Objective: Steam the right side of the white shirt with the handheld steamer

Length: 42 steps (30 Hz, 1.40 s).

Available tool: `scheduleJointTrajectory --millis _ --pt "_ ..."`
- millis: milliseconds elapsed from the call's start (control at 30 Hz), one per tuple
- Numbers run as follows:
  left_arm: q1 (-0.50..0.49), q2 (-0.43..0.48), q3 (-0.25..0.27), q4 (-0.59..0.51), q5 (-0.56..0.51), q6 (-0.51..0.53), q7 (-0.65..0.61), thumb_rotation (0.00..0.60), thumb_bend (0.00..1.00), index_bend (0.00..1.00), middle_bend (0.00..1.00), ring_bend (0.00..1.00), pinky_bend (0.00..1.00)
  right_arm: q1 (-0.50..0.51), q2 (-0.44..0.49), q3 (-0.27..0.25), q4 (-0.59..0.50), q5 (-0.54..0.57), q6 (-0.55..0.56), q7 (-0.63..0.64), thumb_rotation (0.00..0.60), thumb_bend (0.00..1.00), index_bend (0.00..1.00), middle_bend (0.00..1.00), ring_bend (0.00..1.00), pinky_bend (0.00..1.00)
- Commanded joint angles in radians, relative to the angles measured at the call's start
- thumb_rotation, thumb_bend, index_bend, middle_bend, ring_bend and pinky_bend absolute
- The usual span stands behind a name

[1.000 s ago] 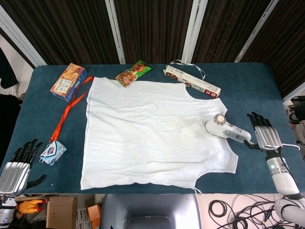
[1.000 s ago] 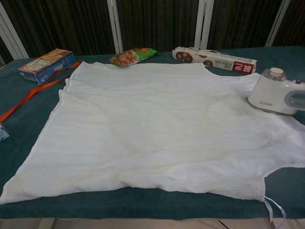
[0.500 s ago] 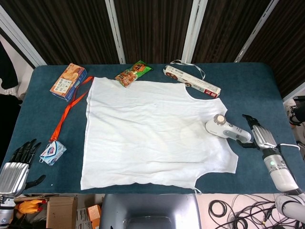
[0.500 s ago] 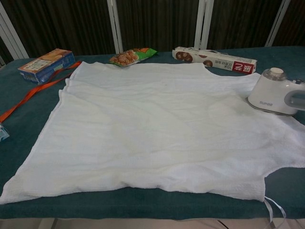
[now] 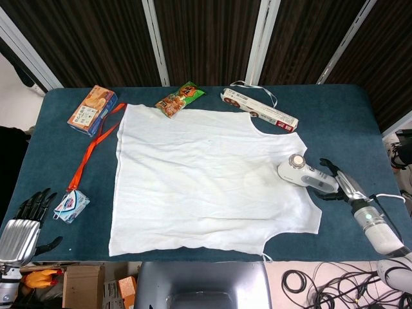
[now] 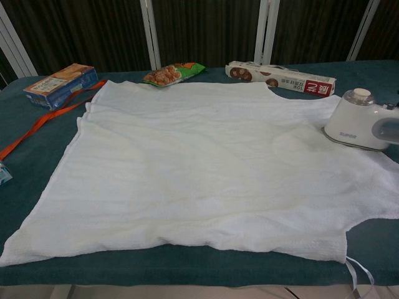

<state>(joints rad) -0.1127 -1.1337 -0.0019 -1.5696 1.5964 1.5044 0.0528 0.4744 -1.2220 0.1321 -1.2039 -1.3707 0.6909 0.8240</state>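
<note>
The white shirt lies spread flat on the dark teal table. The white handheld steamer stands on the shirt's right edge, its grey handle pointing right; the chest view shows the steamer at the far right. My right hand has reached the handle's end, with fingers above it and the thumb below, not plainly closed on it. My left hand hangs off the table's front left corner, fingers apart, holding nothing.
A biscuit box, a snack bag and a long narrow box line the far edge beyond the shirt. An orange lanyard runs to a small packet at the left. Cables trail off the right edge.
My right hand has turned edge-on and moved left from beside the steamer until its fingers reach around the handle's end. The steamer, the shirt and my left hand stay put.
</note>
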Motion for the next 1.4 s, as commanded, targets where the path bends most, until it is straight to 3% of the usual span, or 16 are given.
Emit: scheduleJointTrajectory --millis 33,433,867,1400 --pt "0.001 0.0 0.0 0.0 0.0 0.002 -0.001 0.6 0.0 0.0 0.03 0.05 0.15 0.008 -0.003 -0.014 0.014 -0.019 -0.014 0.043 0.6 0.21 0.08 0.1 0.04 0.25" --pt "0.002 -0.001 0.001 0.0 0.0 0.001 0.004 0.6 0.0 0.0 0.03 0.05 0.15 0.03 0.008 -0.038 0.025 -0.063 -0.038 0.202 0.6 0.21 0.13 0.14 0.09 0.35" --pt "0.005 0.0 0.002 -0.001 0.005 0.009 0.003 0.6 0.0 0.0 0.03 0.05 0.15 0.04 -0.015 -0.059 0.07 -0.073 -0.036 0.314 0.6 0.21 0.23 0.24 0.23 0.57" --pt "0.004 -0.001 0.001 -0.002 0.003 0.005 0.005 0.6 0.0 0.0 0.03 0.05 0.15 0.043 -0.036 -0.066 0.103 -0.044 -0.064 0.393 0.6 0.21 0.28 0.31 0.36 0.7"
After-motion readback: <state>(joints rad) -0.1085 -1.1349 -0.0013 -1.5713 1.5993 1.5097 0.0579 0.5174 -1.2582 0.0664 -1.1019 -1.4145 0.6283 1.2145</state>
